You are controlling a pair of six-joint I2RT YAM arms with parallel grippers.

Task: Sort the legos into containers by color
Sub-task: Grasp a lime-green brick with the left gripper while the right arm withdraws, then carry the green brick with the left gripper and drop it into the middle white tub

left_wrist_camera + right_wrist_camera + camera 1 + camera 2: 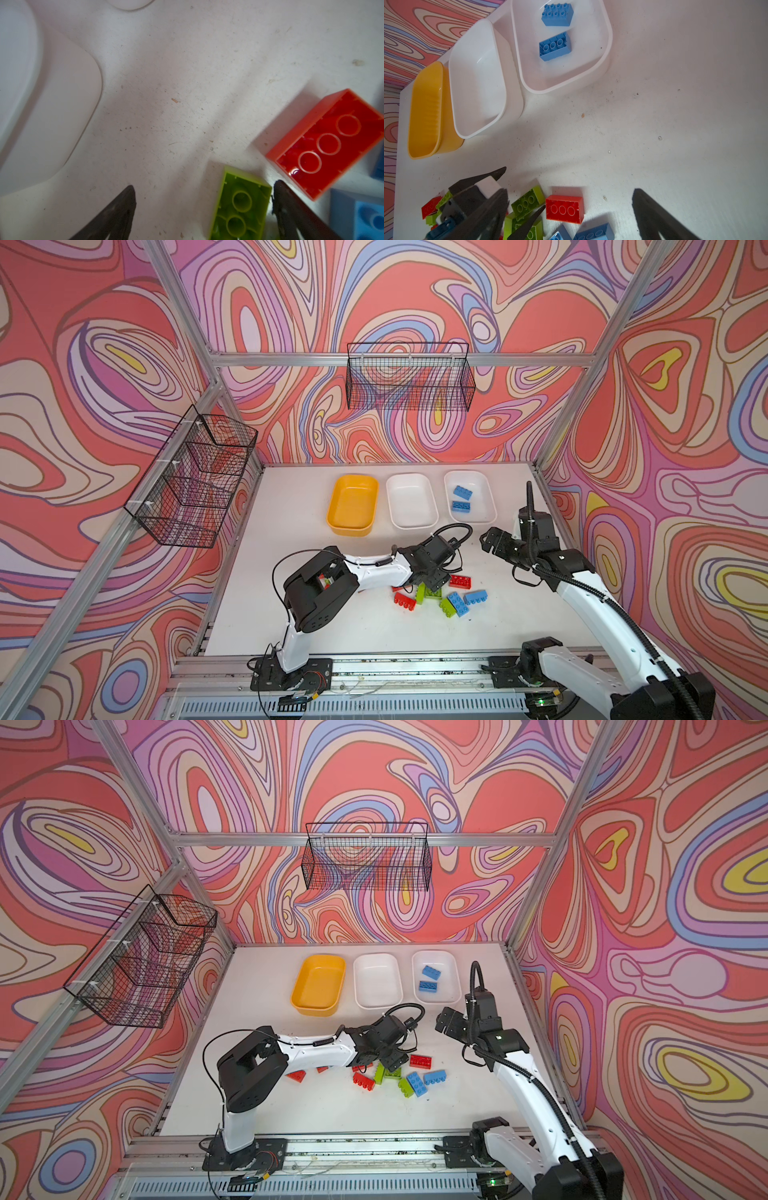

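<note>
1. Two jaws parted on left gripper, gripping nothing.
2. Straddling green brick on table, just beside one finger, long side running along both fingers, short width across the gap.
3. Nearer by far than right gripper, gaping empty, well apart.

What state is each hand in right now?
Left hand: open, straddling a lime green brick, not gripping it.
Right hand: open, empty.

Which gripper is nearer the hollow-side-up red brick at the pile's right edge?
Left. The left gripper sits low, right beside the red brick; the right gripper hangs open, clearly apart from it.
</note>
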